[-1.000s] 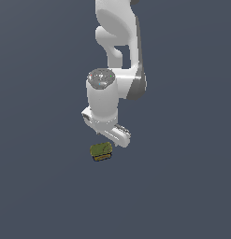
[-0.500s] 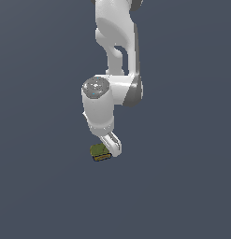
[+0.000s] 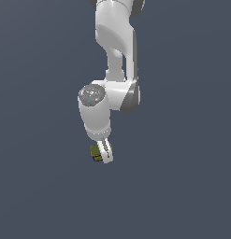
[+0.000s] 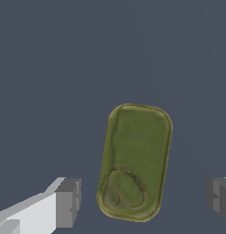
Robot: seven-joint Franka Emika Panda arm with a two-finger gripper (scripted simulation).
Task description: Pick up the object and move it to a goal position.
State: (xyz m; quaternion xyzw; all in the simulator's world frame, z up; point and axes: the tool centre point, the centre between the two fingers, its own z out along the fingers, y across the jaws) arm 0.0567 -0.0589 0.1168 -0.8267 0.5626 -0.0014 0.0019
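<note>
We find the object (image 4: 135,162) lying between the two fingers of the claw (image 4: 144,201), with a clear gap on each side, so nothing is gripping it. In the wrist view we look straight down on its olive-green top: a rounded rectangle with a thin brownish rim and a small raised oval at the end nearer the fingertips. Its long side runs roughly crosswise to the line that joins the fingers. One grey fingertip (image 4: 68,202) sits just beside it, the other (image 4: 218,197) stands further off, so the block lies closer to one finger than to the other. The jaws stand spread wide, wider than the block.

The exterior view gives us what the wrist camera cannot: the object (image 3: 95,151) seen from the side, low and squat, green on top with a brown-orange edge and a dark lower part. Here the white hand of the claw (image 3: 105,156) covers most of it, and only the part toward the exterior view's left peeks out. We cannot judge the finger spread from this side.

Around it we see only the flat grey-blue floor (image 3: 182,186) and the white arm (image 3: 114,42) rising above.
</note>
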